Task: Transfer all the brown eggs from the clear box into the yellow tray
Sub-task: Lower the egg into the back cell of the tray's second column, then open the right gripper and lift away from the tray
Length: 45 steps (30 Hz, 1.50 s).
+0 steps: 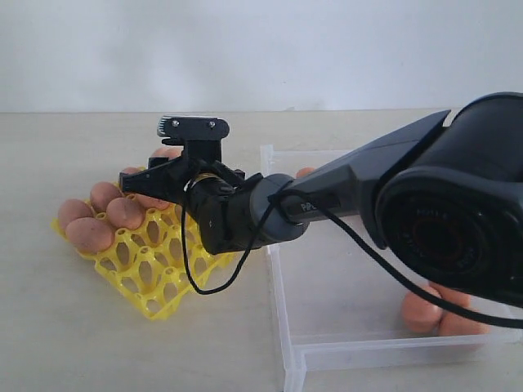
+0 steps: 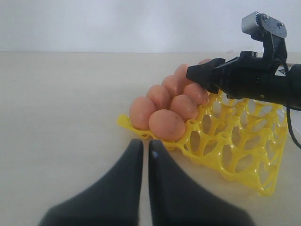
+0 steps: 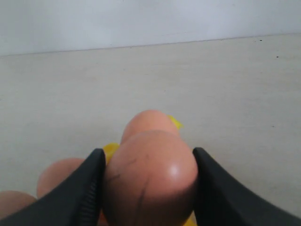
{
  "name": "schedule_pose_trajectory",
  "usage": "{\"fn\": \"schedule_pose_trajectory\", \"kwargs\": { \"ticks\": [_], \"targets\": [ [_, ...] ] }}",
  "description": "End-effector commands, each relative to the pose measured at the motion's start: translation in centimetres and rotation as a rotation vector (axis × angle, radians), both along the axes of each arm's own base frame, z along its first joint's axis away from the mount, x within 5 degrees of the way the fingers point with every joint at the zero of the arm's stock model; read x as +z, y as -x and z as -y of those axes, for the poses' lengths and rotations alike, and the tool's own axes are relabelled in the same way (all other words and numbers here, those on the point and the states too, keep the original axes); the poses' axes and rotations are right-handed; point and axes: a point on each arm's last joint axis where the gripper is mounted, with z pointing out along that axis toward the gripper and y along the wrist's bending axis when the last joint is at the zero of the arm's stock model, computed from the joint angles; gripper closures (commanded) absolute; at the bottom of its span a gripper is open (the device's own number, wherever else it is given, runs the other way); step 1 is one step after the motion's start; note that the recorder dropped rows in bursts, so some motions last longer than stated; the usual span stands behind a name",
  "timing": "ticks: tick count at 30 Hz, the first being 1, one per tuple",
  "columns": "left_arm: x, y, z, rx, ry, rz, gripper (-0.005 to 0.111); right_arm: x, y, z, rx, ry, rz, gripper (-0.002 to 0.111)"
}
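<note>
My right gripper (image 3: 148, 165) is shut on a brown egg (image 3: 150, 181), with a black finger pressed to each side of it. In the exterior view this gripper (image 1: 151, 184) reaches across from the right and hangs over the far part of the yellow tray (image 1: 155, 282). Several brown eggs (image 1: 90, 235) fill the tray's left cups. The clear box (image 1: 286, 327) lies to the right with eggs (image 1: 421, 310) in its near corner. My left gripper (image 2: 146, 148) is shut and empty, well above the table just short of the tray's corner (image 2: 124, 123) and its eggs (image 2: 167, 125).
The right arm's forearm (image 1: 343, 192) and its dangling black cable (image 1: 204, 282) cross above the tray and the box's left wall. Bare beige table lies left of the tray (image 1: 41, 310). A white wall stands behind.
</note>
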Motion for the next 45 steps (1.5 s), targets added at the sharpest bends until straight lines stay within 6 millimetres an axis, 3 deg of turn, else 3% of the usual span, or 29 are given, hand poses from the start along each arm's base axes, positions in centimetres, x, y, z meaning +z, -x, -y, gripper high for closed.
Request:
{"fn": "schedule_pose_trajectory", "kwargs": {
  "ticks": [1, 7, 13, 18, 23, 25, 26, 31, 34, 37, 42, 45],
  "targets": [
    [0.0, 0.0, 0.0, -0.005, 0.004, 0.003, 0.103, -0.1, 0.0, 0.0, 0.015, 0.017, -0.008, 0.061],
    [0.0, 0.0, 0.0, -0.005, 0.004, 0.003, 0.103, 0.1, 0.0, 0.0, 0.014, 0.013, -0.002, 0.058],
    [0.0, 0.0, 0.0, -0.005, 0.004, 0.003, 0.103, 3.6, -0.2, 0.0, 0.019, 0.039, 0.120, 0.058],
    [0.0, 0.0, 0.0, -0.005, 0.004, 0.003, 0.103, 3.8, -0.2, 0.0, 0.021, 0.048, 0.124, 0.058],
    [0.0, 0.0, 0.0, -0.005, 0.004, 0.003, 0.103, 6.5, 0.2, -0.1, 0.048, 0.027, 0.121, 0.060],
    [0.0, 0.0, 0.0, -0.005, 0.004, 0.003, 0.103, 8.7, 1.1, -0.3, 0.136, 0.070, 0.038, 0.083],
    [0.0, 0.0, 0.0, -0.005, 0.004, 0.003, 0.103, 10.2, 2.0, -0.4, 0.223, 0.144, -0.001, 0.108],
    [0.0, 0.0, 0.0, -0.005, 0.004, 0.003, 0.103, 14.2, 4.7, 0.1, 0.449, 0.333, -0.048, 0.109],
    [0.0, 0.0, 0.0, -0.005, 0.004, 0.003, 0.103, 17.0, 7.5, 0.3, 0.598, 0.432, -0.072, 0.109],
    [0.0, 0.0, 0.0, -0.005, 0.004, 0.003, 0.103, 18.3, 10.5, 0.9, 0.655, 0.531, -0.046, 0.109],
    [0.0, 0.0, 0.0, -0.005, 0.004, 0.003, 0.103, 17.8, 16.2, 4.4, 0.616, 0.661, -0.108, 0.109],
    [0.0, 0.0, 0.0, -0.005, 0.004, 0.003, 0.103, 16.6, 18.3, 8.1, 0.505, 0.780, -0.211, 0.109]
  ]
}}
